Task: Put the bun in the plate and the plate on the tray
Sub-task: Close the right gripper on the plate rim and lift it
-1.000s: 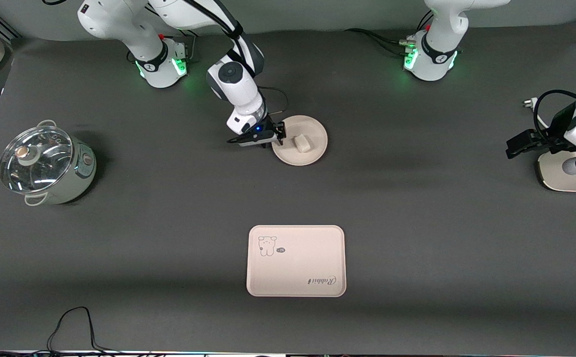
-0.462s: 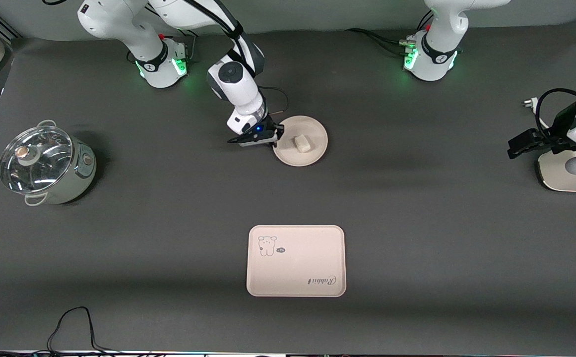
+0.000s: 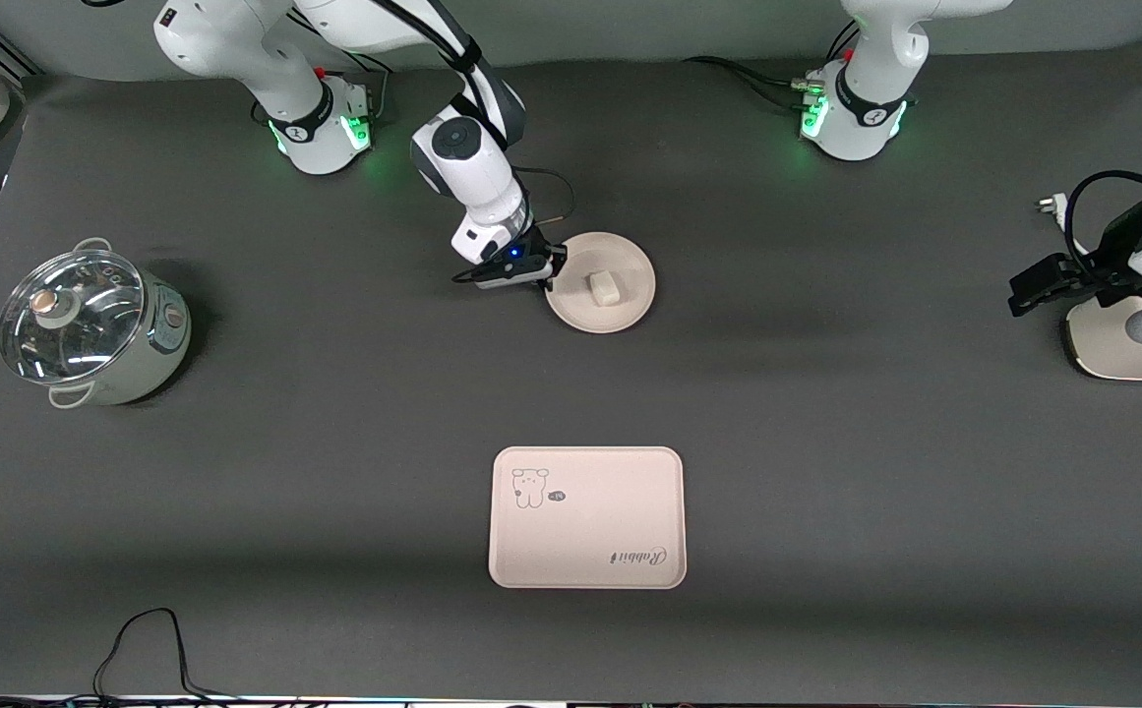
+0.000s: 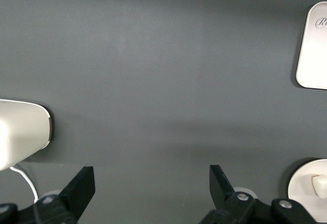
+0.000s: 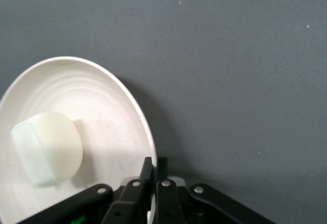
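Bun [image 3: 604, 287] resting in plate [image 3: 630, 300], right pincer [image 3: 553, 267] clenched on plate rim, left pincer [image 4: 153, 193] released, waiting above counter [image 3: 826, 442], tray [image 3: 586, 531] nearer the camera.

Right claw [image 5: 152, 175] clamped on plate [image 5: 110, 117] rim; bun [image 5: 47, 148] inside plate.

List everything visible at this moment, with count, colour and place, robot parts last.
Small cream-white rounded bun: one, on the plate.
Round pale pinkish-cream plate: one, mid-table, farther from the front camera than the tray.
Rectangular pale pinkish-cream tray: one, cartoon animal and script, nearer the front camera.
Glass-lidded pale green pot: one, toward the right arm's end.
White appliance: one, toward the left arm's end.
Dark grey table: one.
Right claw: black, shut on the plate's rim.
Left claw: black, open, waiting above the table beside the white appliance.
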Tool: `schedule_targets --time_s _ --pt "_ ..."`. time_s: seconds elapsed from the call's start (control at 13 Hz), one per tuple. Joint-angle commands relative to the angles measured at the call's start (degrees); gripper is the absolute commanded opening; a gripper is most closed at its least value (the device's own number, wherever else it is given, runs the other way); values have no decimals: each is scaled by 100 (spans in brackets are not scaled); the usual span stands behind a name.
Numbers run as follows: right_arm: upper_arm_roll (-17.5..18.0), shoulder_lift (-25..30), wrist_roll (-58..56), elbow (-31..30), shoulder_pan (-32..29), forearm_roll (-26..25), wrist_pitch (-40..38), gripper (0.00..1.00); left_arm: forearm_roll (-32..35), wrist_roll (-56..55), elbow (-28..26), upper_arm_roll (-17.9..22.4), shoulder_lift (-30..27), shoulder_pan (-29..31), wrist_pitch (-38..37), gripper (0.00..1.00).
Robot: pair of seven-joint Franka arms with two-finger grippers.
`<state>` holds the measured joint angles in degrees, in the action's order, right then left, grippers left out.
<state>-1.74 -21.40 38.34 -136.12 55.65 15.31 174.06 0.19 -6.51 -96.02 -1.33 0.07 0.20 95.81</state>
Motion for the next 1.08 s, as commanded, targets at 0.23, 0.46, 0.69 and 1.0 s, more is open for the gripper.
schedule_targets --time_s 0.23,0.46,0.69,1.0 --pt "-46 1540 -424 -11 -387 157 -1653 0 25 18 136 27 -7 -73 -37 100" --pt "-81 2288 -424 16 -441 261 -2357 0 25 53 136 27 1 -47 -36 100" --pt "-89 2614 -678 51 -450 666 -2508 0 16 10 154 18 -7 -73 -10 100" --pt "-151 2160 -941 550 -765 693 -2491 0 16 18 277 -43 2 -82 7 100"
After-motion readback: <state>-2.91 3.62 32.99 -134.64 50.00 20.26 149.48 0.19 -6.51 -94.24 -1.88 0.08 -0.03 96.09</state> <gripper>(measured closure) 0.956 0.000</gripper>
